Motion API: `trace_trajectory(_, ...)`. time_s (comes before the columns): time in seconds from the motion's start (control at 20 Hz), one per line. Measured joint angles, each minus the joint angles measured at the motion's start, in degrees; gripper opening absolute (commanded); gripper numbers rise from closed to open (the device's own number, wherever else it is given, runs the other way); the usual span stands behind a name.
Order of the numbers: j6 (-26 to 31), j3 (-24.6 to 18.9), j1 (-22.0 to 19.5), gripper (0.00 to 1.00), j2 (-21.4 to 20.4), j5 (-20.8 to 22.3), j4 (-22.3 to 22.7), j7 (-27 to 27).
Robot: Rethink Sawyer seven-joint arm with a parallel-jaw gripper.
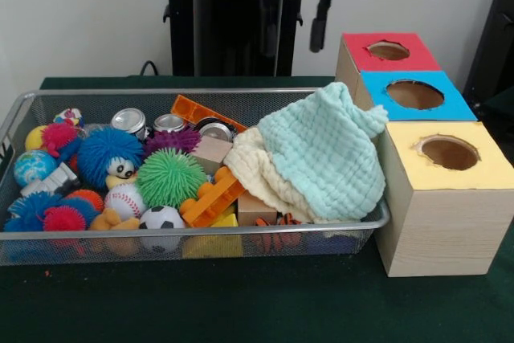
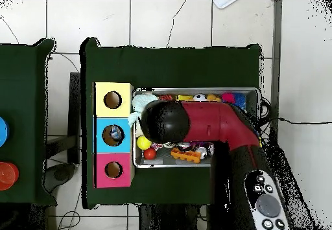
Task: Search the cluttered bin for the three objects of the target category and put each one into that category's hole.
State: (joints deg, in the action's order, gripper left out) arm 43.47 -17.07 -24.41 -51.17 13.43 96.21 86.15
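The wire-mesh bin (image 1: 241,229) sits on the green table, packed with toys. Three silver cans stand together near its far wall: one at the left (image 1: 128,120), one in the middle (image 1: 169,123), and one at the right (image 1: 215,130), partly behind a wooden block. My gripper (image 1: 297,26) hangs under the red arm, high above the middle of the bin's depth and clear of the toys. In the overhead view the arm's black head (image 2: 162,120) covers the bin's left part (image 2: 194,164), and the gripper is hidden there.
A mint cloth (image 1: 321,154) and a cream cloth (image 1: 257,170) drape over the bin's right end. Beside it stand wooden boxes with holes, topped red (image 1: 365,58), blue (image 1: 377,86) and yellow (image 1: 490,166). Spiky balls, toy balls and orange bricks (image 1: 210,198) fill the bin's left and middle.
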Motion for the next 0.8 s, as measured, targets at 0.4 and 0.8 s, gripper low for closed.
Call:
trace_trajectory(0.4, -0.5, 1.6, -3.2, 1.0, 1.1, 0.0, 0.0, 0.0)
trace_trajectory(0.8, -0.5, 1.8, -4.7, 1.0, 1.7, 0.0, 0.1, 0.0)
